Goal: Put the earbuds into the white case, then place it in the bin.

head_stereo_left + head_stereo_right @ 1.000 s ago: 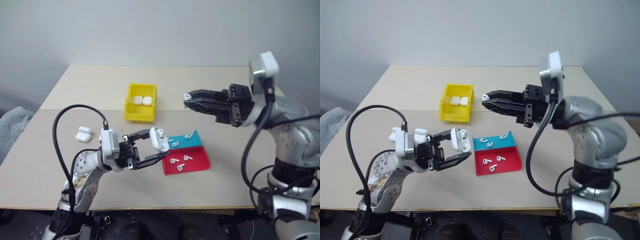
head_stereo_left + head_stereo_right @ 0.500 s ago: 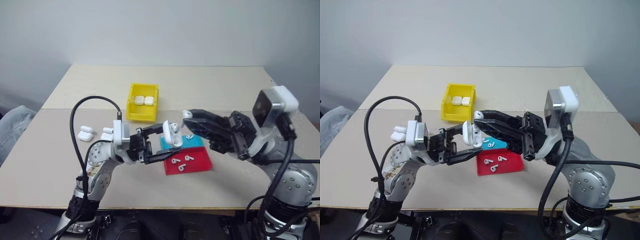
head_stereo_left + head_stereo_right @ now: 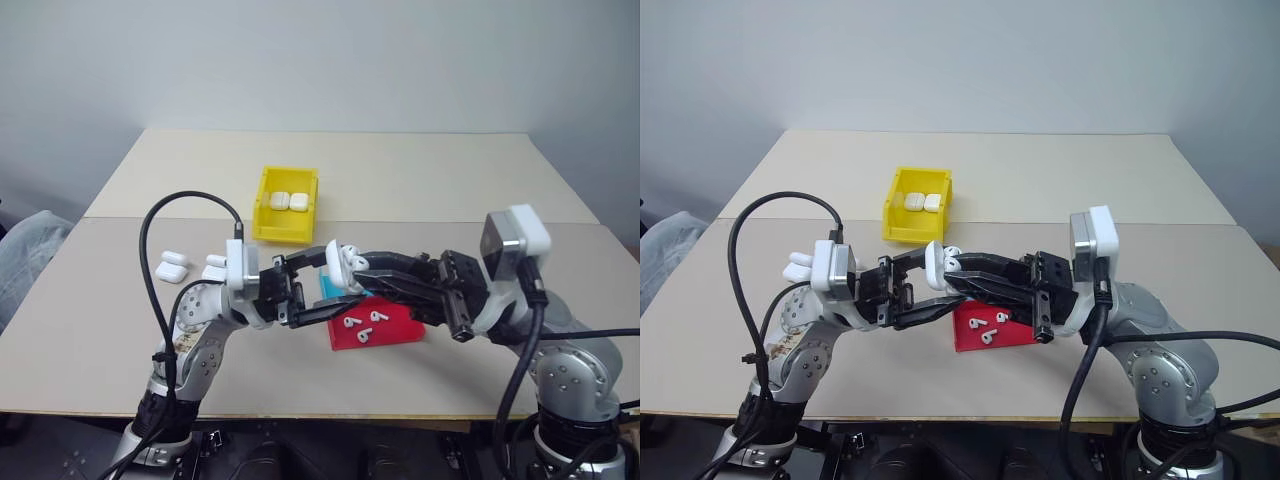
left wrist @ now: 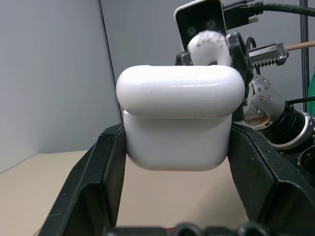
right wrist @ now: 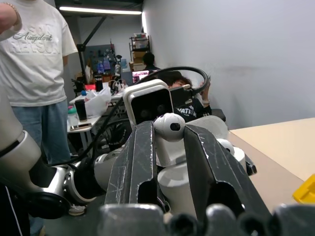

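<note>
Left gripper (image 3: 322, 282) clamped on white case (image 4: 179, 118); right gripper (image 5: 170, 140) pinching earbud (image 5: 170, 126) at case's twelve o'clock. Risked misaligned insertion, dropped bud.

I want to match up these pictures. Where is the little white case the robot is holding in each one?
Left eye view: white case at the middle, in the left gripper.
Right eye view: middle, just left of centre.
Left wrist view: big and central.
Right wrist view: behind the right gripper, which pinches an earbud.
Shared landmark: the earbud at the case, also in the left wrist view.
</note>
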Tool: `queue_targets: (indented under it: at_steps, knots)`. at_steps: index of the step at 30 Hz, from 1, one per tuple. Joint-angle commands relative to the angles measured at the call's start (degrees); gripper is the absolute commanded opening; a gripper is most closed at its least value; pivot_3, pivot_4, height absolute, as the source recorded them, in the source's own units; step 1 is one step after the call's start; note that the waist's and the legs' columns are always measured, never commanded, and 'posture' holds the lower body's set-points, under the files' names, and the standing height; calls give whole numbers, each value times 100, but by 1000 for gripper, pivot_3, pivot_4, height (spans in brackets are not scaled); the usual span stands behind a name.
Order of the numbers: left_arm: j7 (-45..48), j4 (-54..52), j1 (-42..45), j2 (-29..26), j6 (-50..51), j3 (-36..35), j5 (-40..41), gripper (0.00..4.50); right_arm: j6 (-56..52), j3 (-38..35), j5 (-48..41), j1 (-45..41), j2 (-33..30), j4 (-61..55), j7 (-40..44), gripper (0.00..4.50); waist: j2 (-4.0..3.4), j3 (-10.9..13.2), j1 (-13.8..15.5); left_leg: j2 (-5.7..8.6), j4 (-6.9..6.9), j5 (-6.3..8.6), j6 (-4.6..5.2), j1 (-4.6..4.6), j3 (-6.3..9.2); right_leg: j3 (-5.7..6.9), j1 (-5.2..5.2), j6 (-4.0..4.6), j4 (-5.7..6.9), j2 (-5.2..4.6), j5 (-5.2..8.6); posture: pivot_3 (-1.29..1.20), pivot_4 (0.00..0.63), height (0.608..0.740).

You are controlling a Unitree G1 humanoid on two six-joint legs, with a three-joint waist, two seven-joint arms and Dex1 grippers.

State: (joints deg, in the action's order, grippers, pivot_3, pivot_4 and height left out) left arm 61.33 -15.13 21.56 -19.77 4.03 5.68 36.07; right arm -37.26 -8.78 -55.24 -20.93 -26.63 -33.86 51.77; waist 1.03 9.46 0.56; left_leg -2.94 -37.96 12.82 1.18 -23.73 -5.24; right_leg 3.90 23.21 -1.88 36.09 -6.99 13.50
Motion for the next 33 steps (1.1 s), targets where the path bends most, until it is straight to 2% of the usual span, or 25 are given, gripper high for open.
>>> queue_targets:
  at_steps: [1, 14, 20, 28, 33]
  knots:
    - [-11, -255, -6, 34, -55, -52, 60, 2784, 310, 71, 96, 53, -72, -75, 87, 704, 0, 0, 1, 0, 0, 0, 0, 0, 0, 0, 0, 0, 0, 0, 0, 0, 150, 740]
    - [-6, -219, 8, 82, -96, -45, 27, 2784, 712, 258, 373, 199, -176, 20, 158, 704, 0, 0, 3, 0, -1, 0, 0, 0, 0, 0, -1, 0, 0, 0, 0, 0, 150, 740]
    - [14, -238, -12, 24, -58, -42, 12, 2784, 915, 384, 653, 250, -284, -54, 190, 2620, 0, 0, 0, 0, -1, 0, 0, 0, 0, 0, 0, 0, 0, 0, 0, 0, 150, 740]
    - [66, -59, -32, -60, -109, -21, -151, 2784, 1023, -58, 314, 140, -565, 43, 431, 2620, 0, 0, 9, 0, -1, 0, 0, 0, 0, 1, -1, 0, 0, 0, 0, 0, 150, 740]
    - [198, 372, 125, -36, -218, 98, -457, 2784, 812, -221, 137, -386, -1127, 136, 573, 2620, 0, 0, 3, 0, -2, 0, 1, 2, -1, 1, -1, 0, 0, 0, 0, 0, 150, 740]
